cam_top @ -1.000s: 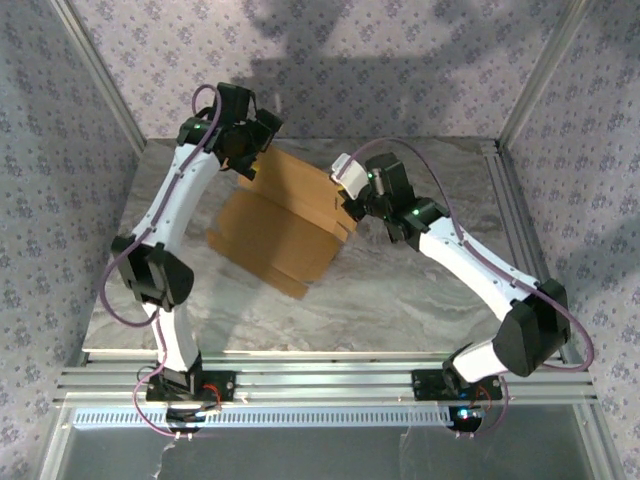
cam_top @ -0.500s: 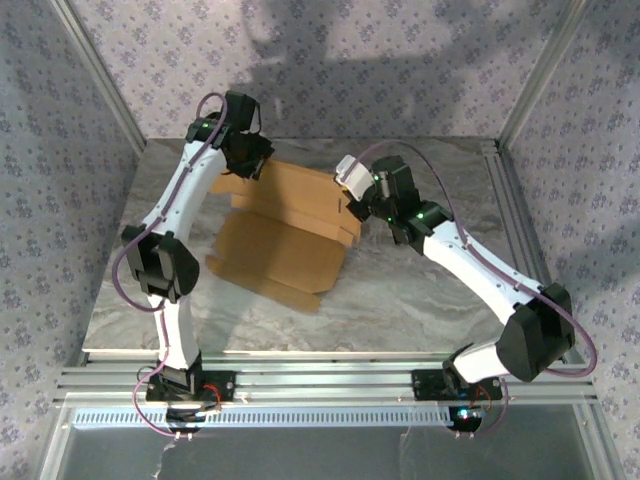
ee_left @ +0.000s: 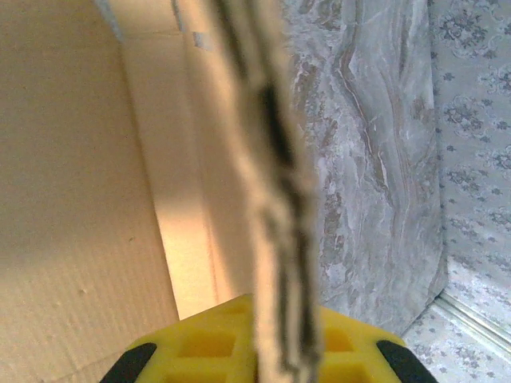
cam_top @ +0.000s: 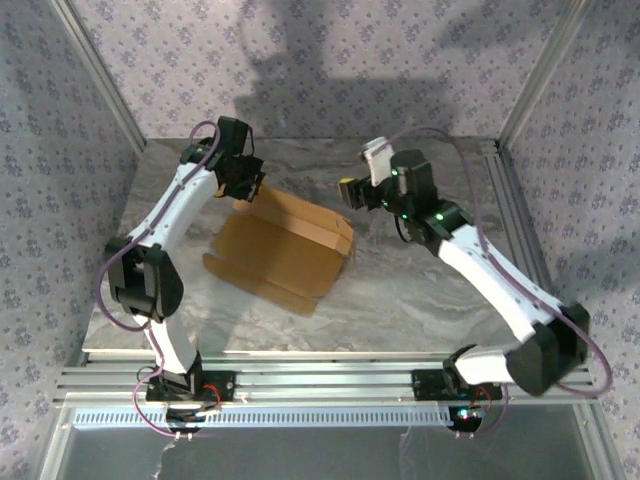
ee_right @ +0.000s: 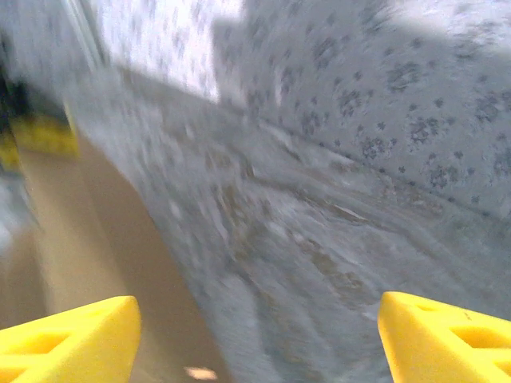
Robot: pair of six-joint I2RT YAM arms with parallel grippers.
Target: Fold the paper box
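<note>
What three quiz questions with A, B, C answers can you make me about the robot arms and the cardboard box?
1. Where is the left gripper?
A. at the far left corner of the paper box
B. down at the table's near edge
C. high above the box's middle

2. What colour is the paper box?
A. blue
B. brown
C. white

3. How is the right gripper?
A. shut on the box
B. open, holding nothing
C. shut on nothing

Answers:
1 A: the top view shows it at that corner, and its wrist view shows the cardboard edge pinched.
2 B: it is plain brown cardboard.
3 B: its yellow fingers stand wide apart, with bare table between them.
</note>
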